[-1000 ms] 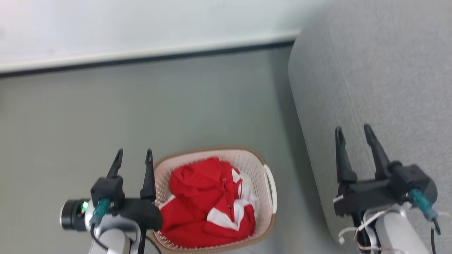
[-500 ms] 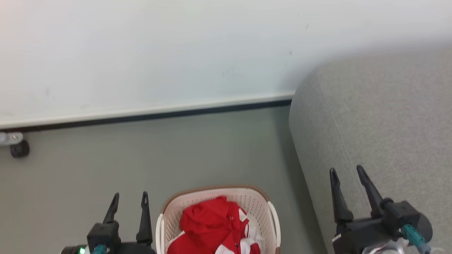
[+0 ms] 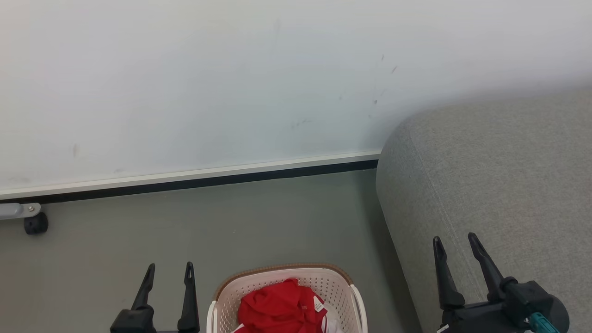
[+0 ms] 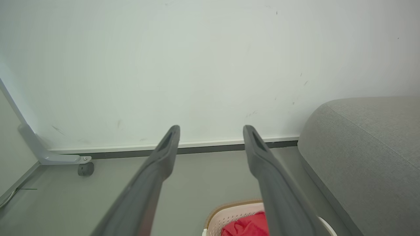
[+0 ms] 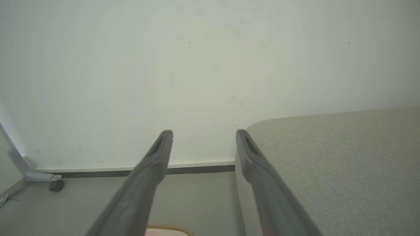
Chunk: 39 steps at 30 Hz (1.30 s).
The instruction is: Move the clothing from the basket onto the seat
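Head view, red clothing (image 3: 277, 309) in basket (image 3: 334, 286), grey seat (image 3: 499, 185) near

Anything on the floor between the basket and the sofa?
No. In the head view the strip of grey floor between the basket and the sofa is bare; the clothing sits inside the basket.

Open floor (image 3: 231, 222) lay between wall (image 3: 185, 92) and basket (image 3: 282, 268). Sofa (image 3: 485, 185) blocked right side, near basket. Small black wheel (image 3: 36, 224) stood far left at wall base.
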Available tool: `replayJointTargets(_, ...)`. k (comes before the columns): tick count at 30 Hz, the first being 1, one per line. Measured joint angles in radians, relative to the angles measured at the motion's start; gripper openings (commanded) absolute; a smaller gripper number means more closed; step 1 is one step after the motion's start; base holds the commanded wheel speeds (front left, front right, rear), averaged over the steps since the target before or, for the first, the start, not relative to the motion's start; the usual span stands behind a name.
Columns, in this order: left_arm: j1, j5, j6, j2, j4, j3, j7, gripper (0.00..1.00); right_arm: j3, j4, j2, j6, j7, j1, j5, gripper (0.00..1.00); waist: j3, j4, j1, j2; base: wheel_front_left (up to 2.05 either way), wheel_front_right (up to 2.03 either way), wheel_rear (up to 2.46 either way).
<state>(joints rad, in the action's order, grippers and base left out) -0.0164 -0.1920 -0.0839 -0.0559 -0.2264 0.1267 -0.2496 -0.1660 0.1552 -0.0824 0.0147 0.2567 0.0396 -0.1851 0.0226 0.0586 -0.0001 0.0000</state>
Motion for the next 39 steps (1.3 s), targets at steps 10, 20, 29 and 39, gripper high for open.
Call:
replayJointTargets(10, -0.017, 0.001, 0.000, -0.003, 0.034, -0.004, 0.000, 1.00, 0.000, -0.017, 0.000, 0.003, 0.000, -0.010, 0.000, 1.00, -0.003, 0.004, 0.0001, 0.0000, 0.00, 0.00, 0.00)
replayJointTargets(20, -0.033, 0.004, -0.001, -0.008, 0.055, -0.011, 0.000, 1.00, 0.000, -0.034, 0.000, 0.003, 0.000, -0.013, 0.000, 1.00, -0.016, 0.006, 0.0001, 0.0001, 0.00, 0.00, 0.00)
replayJointTargets(29, -0.027, 0.026, 0.005, -0.011, 0.077, 0.018, 0.000, 1.00, 0.019, -0.073, -0.022, 0.003, 0.000, -0.008, 0.001, 1.00, -0.077, 0.010, 0.0002, 0.0001, 0.00, 0.00, 0.00)
replayJointTargets(39, 0.075, 0.086, 0.024, -0.031, 0.000, 0.077, 0.012, 1.00, 0.052, -0.120, -0.028, 0.001, 0.000, 0.060, 0.001, 1.00, -0.201, 0.023, 0.0002, 0.0001, 0.00, 0.00, 0.00)
